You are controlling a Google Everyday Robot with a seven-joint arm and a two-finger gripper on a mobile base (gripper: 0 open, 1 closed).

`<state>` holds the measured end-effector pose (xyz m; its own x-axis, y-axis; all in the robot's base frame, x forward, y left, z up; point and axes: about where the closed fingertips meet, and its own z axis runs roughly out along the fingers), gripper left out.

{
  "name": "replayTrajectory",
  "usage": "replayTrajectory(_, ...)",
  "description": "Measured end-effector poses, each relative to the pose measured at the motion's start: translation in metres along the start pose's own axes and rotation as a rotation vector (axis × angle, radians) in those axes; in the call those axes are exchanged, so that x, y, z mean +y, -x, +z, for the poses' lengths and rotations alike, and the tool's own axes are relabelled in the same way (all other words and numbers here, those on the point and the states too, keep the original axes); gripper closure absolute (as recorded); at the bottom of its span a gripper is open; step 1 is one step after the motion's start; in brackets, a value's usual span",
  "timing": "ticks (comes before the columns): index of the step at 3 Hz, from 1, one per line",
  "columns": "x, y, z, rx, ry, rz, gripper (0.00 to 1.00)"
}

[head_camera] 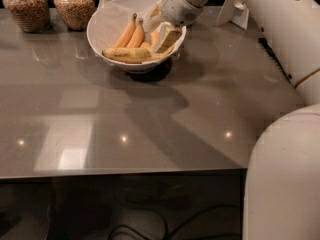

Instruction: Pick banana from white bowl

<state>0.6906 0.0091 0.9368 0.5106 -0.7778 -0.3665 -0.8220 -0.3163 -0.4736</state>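
Grey glossy tabletop [125,134], white bowl [94,34] near the far edge.

Gripper [160,30] sits inside the bowl at its right side, down among the fruit; spread or pinching, cannot tell. Just left of it, two orange-tinted bananas [131,32] lean side by side, long axes running front-to-back, stems toward the far rim. Yellow banana [127,55] lies across the bowl's near side, long axis left-right. Crumpled white paper [112,18] lines the bowl. Two grain-filled jars [27,9] stand at the far left.

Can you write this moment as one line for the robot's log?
step: pick, not done | gripper: in white bowl, near right rim | bananas: in bowl | bowl: on grey table
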Motion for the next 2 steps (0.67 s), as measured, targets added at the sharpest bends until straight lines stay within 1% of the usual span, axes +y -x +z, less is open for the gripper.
replayTrajectory(1, -0.005, -0.005, 0.007, 0.006, 0.007, -0.009, 0.49)
replayTrajectory(2, -0.004, -0.011, 0.018, 0.015, 0.032, -0.014, 0.45)
